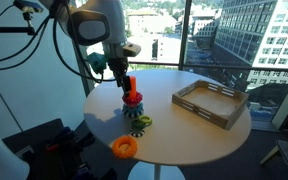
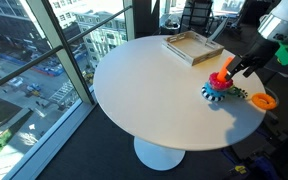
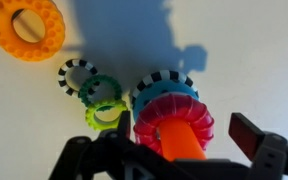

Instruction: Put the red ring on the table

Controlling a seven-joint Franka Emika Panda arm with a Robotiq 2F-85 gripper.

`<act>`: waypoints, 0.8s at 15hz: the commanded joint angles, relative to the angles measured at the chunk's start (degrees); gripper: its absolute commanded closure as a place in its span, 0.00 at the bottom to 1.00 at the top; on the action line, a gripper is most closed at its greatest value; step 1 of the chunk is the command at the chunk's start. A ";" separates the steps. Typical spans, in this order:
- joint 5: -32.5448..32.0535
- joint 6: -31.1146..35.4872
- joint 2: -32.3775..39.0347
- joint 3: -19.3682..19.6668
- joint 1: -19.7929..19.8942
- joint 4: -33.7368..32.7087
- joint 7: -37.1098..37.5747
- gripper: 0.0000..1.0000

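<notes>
The red ring (image 3: 155,121) sits on the upright orange-red peg (image 3: 180,142) of a ring stacker, on top of a blue ring (image 3: 164,97). It shows in both exterior views (image 1: 133,98) (image 2: 219,81). The stacker stands on the round white table (image 1: 189,130) (image 2: 144,90). My gripper (image 3: 184,133) is open and hangs over the peg, with both fingers higher than the red ring and neither visibly touching it. It is also seen in both exterior views (image 1: 122,76) (image 2: 235,68).
An orange ring (image 3: 27,28) (image 1: 125,147) (image 2: 263,100) lies loose on the table. A black-and-white ring (image 3: 76,73), a green ring (image 3: 101,90) and a yellow-green ring (image 3: 106,115) lie beside the stacker. A wooden tray (image 1: 211,103) (image 2: 192,46) stands farther off.
</notes>
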State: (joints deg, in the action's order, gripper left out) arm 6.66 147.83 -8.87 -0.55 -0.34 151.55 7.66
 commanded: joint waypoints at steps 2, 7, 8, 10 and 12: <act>-0.01 3.63 3.52 -0.89 -0.43 -0.47 2.00 0.00; -1.20 5.06 6.70 -1.41 -0.33 -0.84 5.21 0.00; -1.21 5.14 7.10 -1.42 -0.37 -0.91 5.67 0.00; -1.25 5.54 7.70 -1.40 -0.43 -1.00 6.53 0.00; -1.08 7.10 8.08 -1.41 -0.57 -0.93 6.47 0.00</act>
State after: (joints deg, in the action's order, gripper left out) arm 6.57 153.06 -1.68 -1.86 -0.59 151.34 12.11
